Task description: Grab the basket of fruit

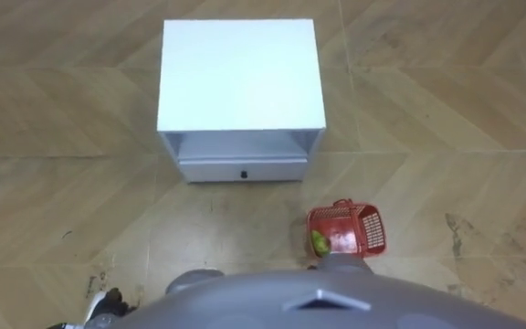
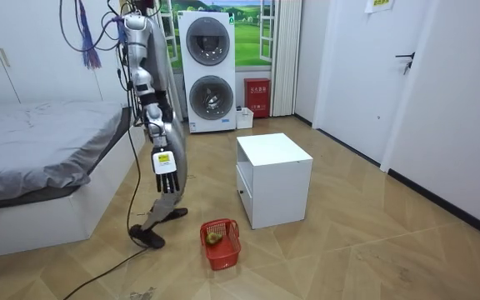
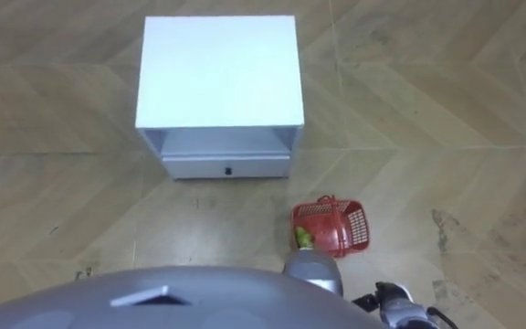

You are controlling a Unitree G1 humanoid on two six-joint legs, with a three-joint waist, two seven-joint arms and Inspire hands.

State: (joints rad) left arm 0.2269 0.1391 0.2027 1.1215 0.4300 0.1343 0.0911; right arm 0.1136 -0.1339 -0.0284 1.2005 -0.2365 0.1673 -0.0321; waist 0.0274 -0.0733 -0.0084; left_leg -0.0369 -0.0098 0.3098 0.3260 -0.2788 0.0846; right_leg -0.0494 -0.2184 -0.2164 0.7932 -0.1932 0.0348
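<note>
The red plastic basket (image 1: pixel 359 227) with holes in its walls sits on the tan wooden floor (image 1: pixel 446 110). It is a little in front of my robot and off to its right. No hand touches it. A thin red handle (image 1: pixel 343 203) arches over it.

Inside the basket I see one green-yellow fruit (image 1: pixel 319 242) lying by the near wall. In both eye views the robot's own grey body cuts off the near edge of the basket. So I cannot tell if more fruit lies in there.

Past the basket, near it but not touching, stands a white box-shaped cabinet (image 1: pixel 240 73). Under its top there is an open slot. Below the slot is a shut drawer (image 1: pixel 242 170) with a small dark knob. I cannot see far into the slot.

In the room view my robot stands upright, between the cabinet and a bed with a grey cover (image 2: pixel 40 133). Its right hand (image 2: pixel 165 167) hangs down at its side with its fingers straight, holding nothing, up above the basket and well apart from it. The left hand (image 1: pixel 108 303) is just a small grey bit at the low left edge of the left eye view. I cannot tell how it is held.

Two white washing machines (image 2: pixel 207 71) stand stacked at the back wall.
</note>
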